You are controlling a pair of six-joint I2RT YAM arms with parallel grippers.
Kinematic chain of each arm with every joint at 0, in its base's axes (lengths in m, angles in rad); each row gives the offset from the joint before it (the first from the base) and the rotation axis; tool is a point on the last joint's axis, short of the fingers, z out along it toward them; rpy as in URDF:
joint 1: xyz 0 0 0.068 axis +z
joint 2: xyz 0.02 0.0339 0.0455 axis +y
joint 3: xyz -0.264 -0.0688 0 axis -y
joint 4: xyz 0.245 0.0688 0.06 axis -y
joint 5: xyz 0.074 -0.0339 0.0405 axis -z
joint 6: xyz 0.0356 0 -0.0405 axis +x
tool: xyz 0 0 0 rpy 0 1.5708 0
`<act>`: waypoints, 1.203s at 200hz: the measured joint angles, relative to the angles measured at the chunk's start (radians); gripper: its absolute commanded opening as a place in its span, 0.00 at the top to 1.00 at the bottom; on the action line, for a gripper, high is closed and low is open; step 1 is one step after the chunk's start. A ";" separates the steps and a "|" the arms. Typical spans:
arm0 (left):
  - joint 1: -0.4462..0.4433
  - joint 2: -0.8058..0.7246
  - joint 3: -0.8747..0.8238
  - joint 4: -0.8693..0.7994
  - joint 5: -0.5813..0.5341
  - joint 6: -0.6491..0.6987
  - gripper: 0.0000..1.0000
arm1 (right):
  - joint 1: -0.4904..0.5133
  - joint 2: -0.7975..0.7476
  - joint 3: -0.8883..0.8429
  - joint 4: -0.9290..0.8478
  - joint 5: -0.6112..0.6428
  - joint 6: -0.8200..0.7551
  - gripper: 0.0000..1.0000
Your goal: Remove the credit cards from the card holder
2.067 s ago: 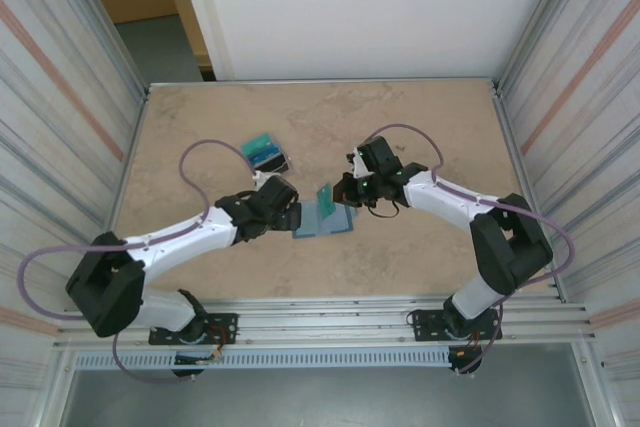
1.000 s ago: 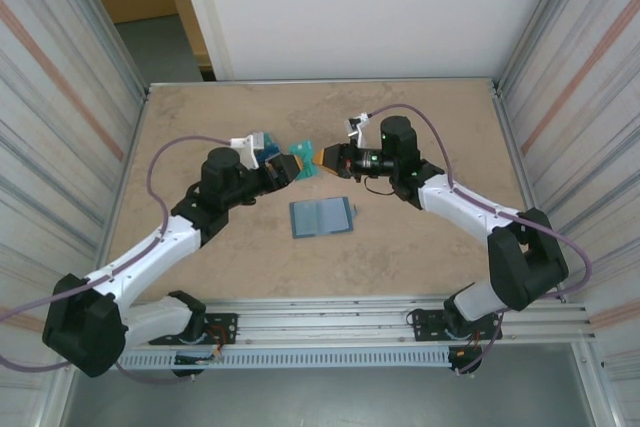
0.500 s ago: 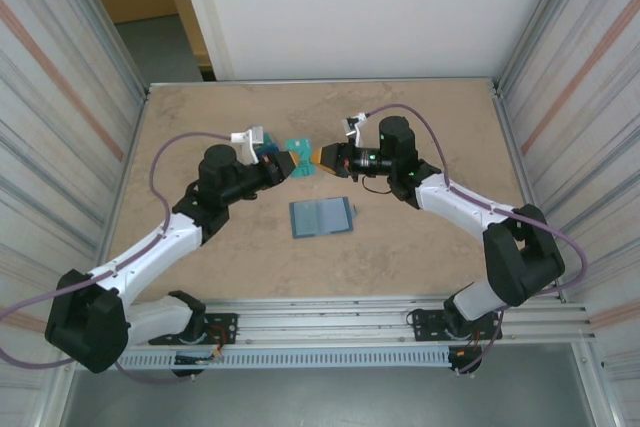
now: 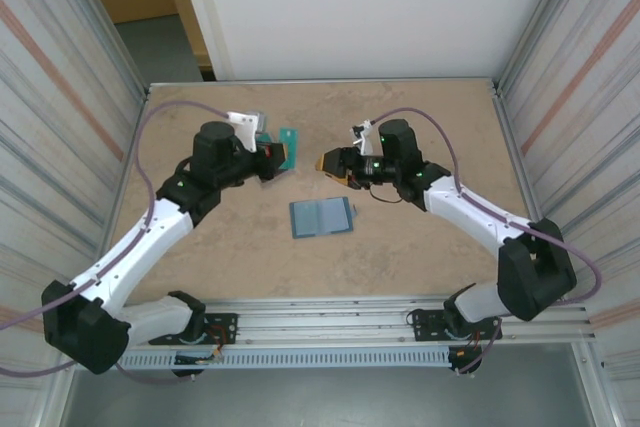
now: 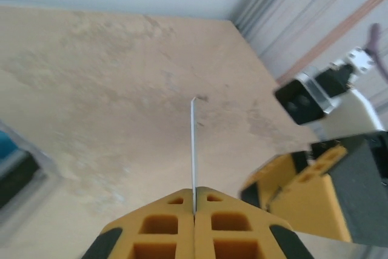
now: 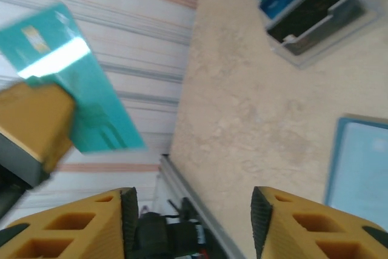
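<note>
1. Since a second ago the arms have drawn apart, and the left gripper (image 4: 274, 161) is now clamped on the teal card (image 4: 288, 145), upper centre.
2. Opposite it, the right gripper (image 4: 328, 162) stands open and empty.
3. Mid-frame the wallet (image 4: 322, 217) lies open; the handover looks done, and the card is likely bound for the pile (image 6: 309, 10).

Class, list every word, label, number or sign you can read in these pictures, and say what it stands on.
None can be read.
The teal card in the left pincer shows a pale stripe and a gold patch, too blurred for text.
The card pile is likewise blurred.
</note>
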 measured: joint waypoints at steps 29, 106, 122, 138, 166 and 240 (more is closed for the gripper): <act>0.047 0.070 0.108 -0.101 -0.071 0.205 1.00 | 0.000 -0.045 0.006 -0.144 0.096 -0.075 0.38; 0.119 0.411 0.338 -0.217 -0.200 0.651 1.00 | 0.021 -0.048 0.064 -0.382 0.309 -0.184 0.14; 0.148 0.483 0.402 -0.248 -0.206 0.723 1.00 | 0.030 -0.048 0.075 -0.406 0.345 -0.199 0.13; 0.174 0.544 0.455 -0.277 -0.207 0.796 1.00 | 0.032 -0.047 0.079 -0.430 0.373 -0.201 0.12; 0.212 0.611 0.489 -0.311 -0.183 0.904 1.00 | 0.032 -0.018 0.098 -0.478 0.409 -0.201 0.11; 0.271 0.705 0.513 -0.343 -0.092 1.079 1.00 | 0.037 -0.007 0.116 -0.535 0.475 -0.202 0.10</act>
